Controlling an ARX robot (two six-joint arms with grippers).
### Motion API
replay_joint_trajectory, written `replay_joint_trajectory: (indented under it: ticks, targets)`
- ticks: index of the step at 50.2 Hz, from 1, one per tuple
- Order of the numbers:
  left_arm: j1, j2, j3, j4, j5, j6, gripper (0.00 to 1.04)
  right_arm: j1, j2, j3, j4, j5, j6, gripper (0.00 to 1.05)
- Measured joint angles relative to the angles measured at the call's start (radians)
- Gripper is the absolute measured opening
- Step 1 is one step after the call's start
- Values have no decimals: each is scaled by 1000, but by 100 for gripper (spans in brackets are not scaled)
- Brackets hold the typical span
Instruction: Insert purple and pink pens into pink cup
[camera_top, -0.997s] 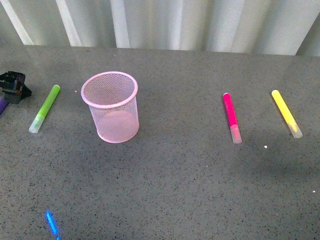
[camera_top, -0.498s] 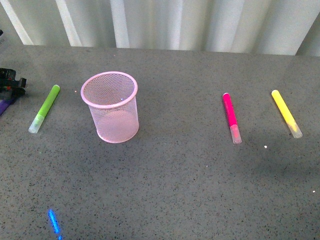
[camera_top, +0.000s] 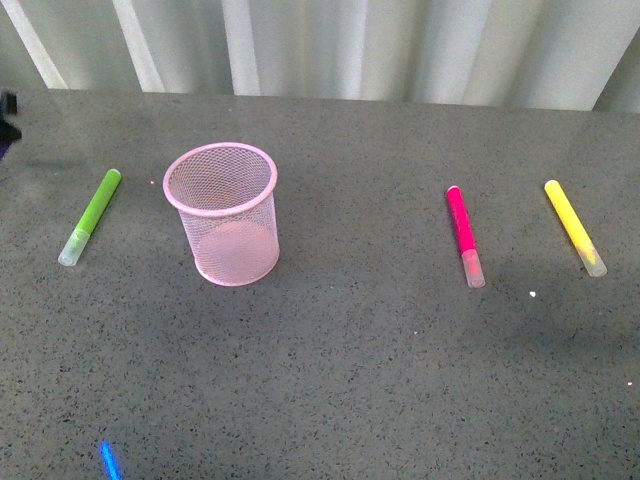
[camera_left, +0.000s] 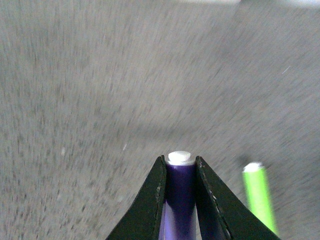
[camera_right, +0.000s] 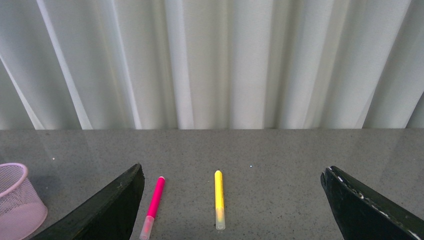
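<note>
Change: left gripper (camera_left: 180, 160) now higher, barely showing at ten o'clock of front view.
Left hold: clamps purple pen (camera_left: 180, 192), barrel cut off.
Right side: right gripper (camera_right: 232, 170) spread wide, empty.

The left claw (camera_left: 180, 160), holding the purple pen (camera_left: 179, 197), has lifted away.

Left gripper (camera_left: 180, 161): fingers (camera_left: 150, 205) clamped on both sides of the purple pen (camera_left: 180, 192), whose white end tip pokes just past the fingertips. Front view catches only a dark sliver of it at the far left edge. Right gripper (camera_right: 232, 171): fingers (camera_right: 112, 202) spread wide, wrist roughly level.
</note>
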Motion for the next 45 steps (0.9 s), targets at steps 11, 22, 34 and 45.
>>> replay_joint_trajectory:
  ticks: [11, 22, 34, 45]
  targets:
    - [-185, -317, -226, 426, 50, -284, 13, 0, 0, 0, 0, 0, 0, 98]
    - [-462, -341, -389, 749, -182, -539, 13, 0, 0, 0, 0, 0, 0, 98]
    - [-629, -273, -449, 912, -396, -588, 13, 0, 0, 0, 0, 0, 0, 98]
    - [-645, -169, -458, 996, -476, -570, 13, 0, 0, 0, 0, 0, 0, 98]
